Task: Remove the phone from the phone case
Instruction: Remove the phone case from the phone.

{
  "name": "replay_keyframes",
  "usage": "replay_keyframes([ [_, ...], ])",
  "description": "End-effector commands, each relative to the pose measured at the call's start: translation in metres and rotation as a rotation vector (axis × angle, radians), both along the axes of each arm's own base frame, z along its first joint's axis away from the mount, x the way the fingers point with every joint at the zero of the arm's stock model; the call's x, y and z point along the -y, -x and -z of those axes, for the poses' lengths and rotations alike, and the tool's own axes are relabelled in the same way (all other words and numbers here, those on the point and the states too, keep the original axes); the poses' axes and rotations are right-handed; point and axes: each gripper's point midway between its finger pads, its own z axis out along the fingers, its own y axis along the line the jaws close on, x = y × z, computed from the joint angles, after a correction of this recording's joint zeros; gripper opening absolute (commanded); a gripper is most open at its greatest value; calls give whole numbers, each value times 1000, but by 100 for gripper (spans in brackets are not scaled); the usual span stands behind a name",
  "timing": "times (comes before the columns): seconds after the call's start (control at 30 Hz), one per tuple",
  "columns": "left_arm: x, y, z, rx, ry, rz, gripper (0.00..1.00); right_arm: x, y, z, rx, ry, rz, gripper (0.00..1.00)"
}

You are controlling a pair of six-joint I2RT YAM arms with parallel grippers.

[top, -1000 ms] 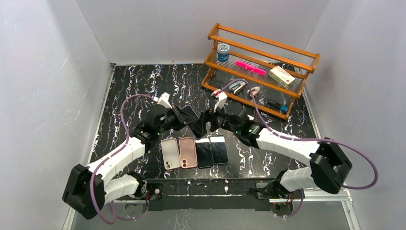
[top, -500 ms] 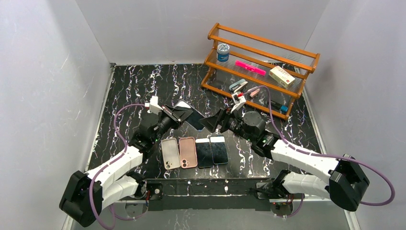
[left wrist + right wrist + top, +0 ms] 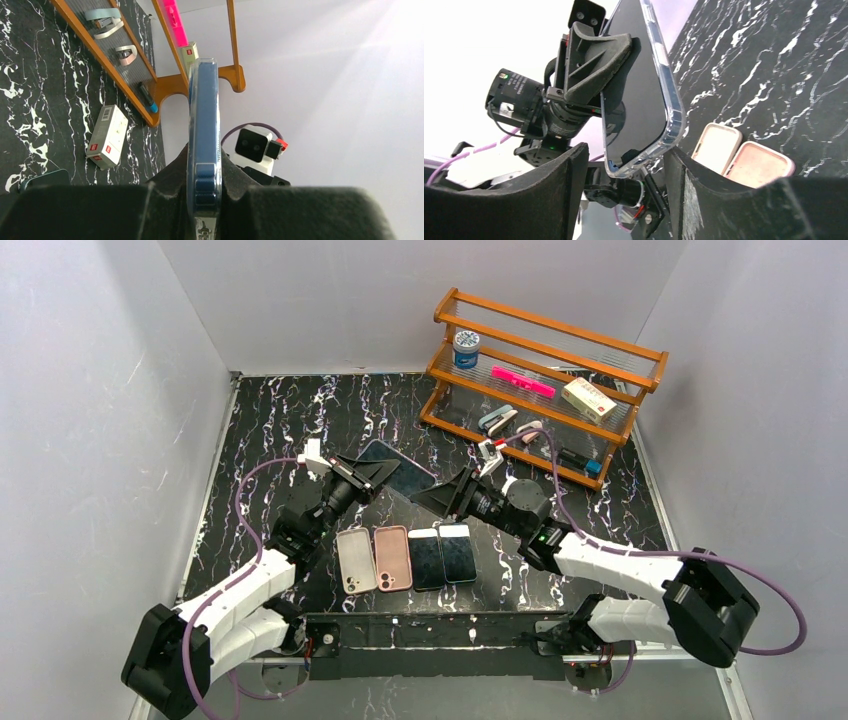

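A dark phone in a clear case [image 3: 396, 468] is held above the table by my left gripper [image 3: 362, 480], which is shut on its left end. In the left wrist view the phone [image 3: 203, 115] shows edge-on between the left gripper [image 3: 203, 200] pads. My right gripper [image 3: 447, 498] is open just right of the phone. In the right wrist view the cased phone [image 3: 639, 95] hangs with its lower corner between the right gripper [image 3: 624, 187] fingers [image 3: 719, 200]. I cannot tell whether that finger touches the case.
Two empty cases [image 3: 356, 560] [image 3: 392, 557] and two bare phones [image 3: 426, 558] [image 3: 458, 551] lie in a row near the table's front edge. A wooden shelf rack [image 3: 545, 405] with small items stands at the back right. A small white box [image 3: 106, 135] lies near it.
The left gripper has raised the cased phone and drawn it back to the left. The right gripper has risen a little and turned.
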Motion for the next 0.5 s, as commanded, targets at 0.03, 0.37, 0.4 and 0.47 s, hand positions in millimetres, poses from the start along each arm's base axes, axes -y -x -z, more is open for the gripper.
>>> replay_keyframes([
  [0.03, -3, 4, -48, 110, 98, 4, 0, -8, 15, -32, 57, -130, -96, 59],
  [0.37, 2, -1, -32, 17, 134, 19, 0, -11, 25, -40, 143, -140, -160, 38],
  [0.4, 3, -1, -31, 11, 135, 25, 0, -11, 26, -40, 160, -135, -165, 35],
  [0.47, 5, 0, -30, 4, 139, 39, 0, -11, 25, -40, 194, -122, -162, 29],
])
